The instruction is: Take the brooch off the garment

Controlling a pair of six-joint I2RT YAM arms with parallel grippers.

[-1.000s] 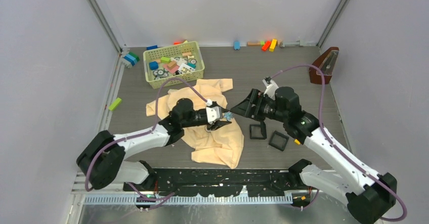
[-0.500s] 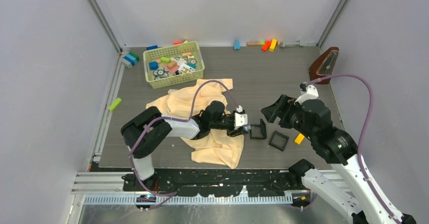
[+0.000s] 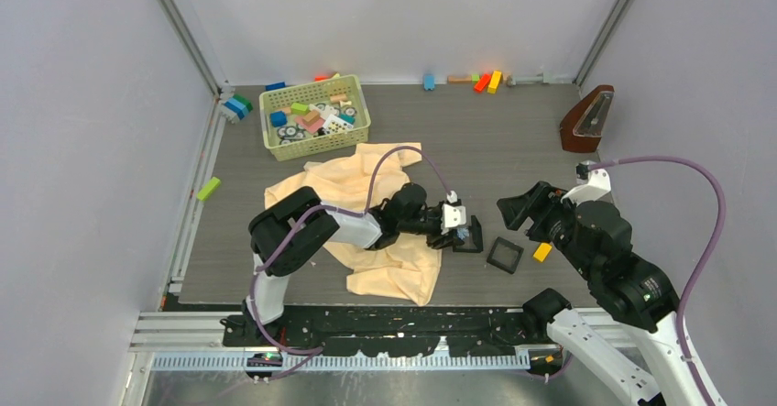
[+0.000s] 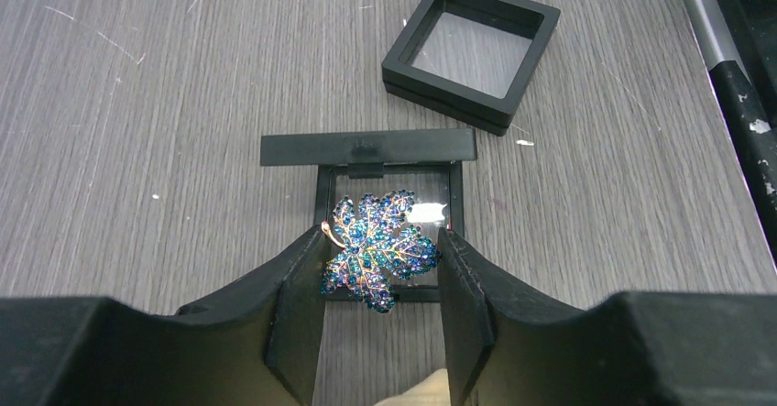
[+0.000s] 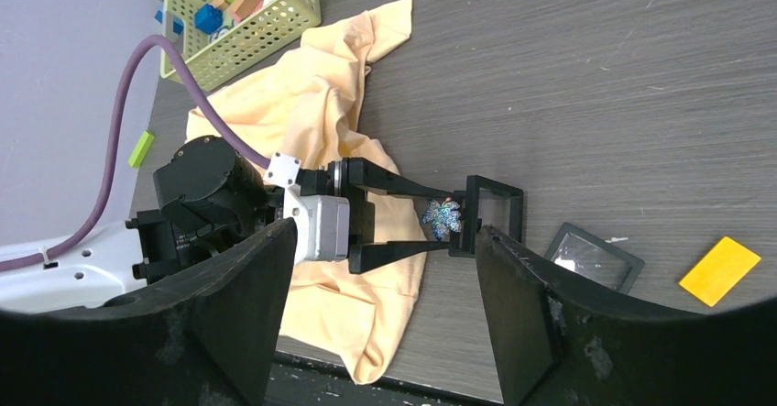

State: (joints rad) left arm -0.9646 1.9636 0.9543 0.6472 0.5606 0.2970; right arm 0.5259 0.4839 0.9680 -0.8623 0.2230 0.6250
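Whereas the brooch [image 3: 464, 233] was held over the garment [image 3: 394, 273] a second ago, from above it is now seen at a black tray [image 3: 476, 246]. At the left wrist, it is pinched by the left end effector [image 4: 380, 259]; at the right wrist, the right end effector [image 5: 385, 236] is spread. Removal is judged done.

From above the brooch [image 3: 465, 233] is a speck, too small to make out. The left arm [image 3: 353, 227] hides part of the garment [image 3: 394, 273]; the right arm [image 3: 641, 296] runs off the bottom edge.
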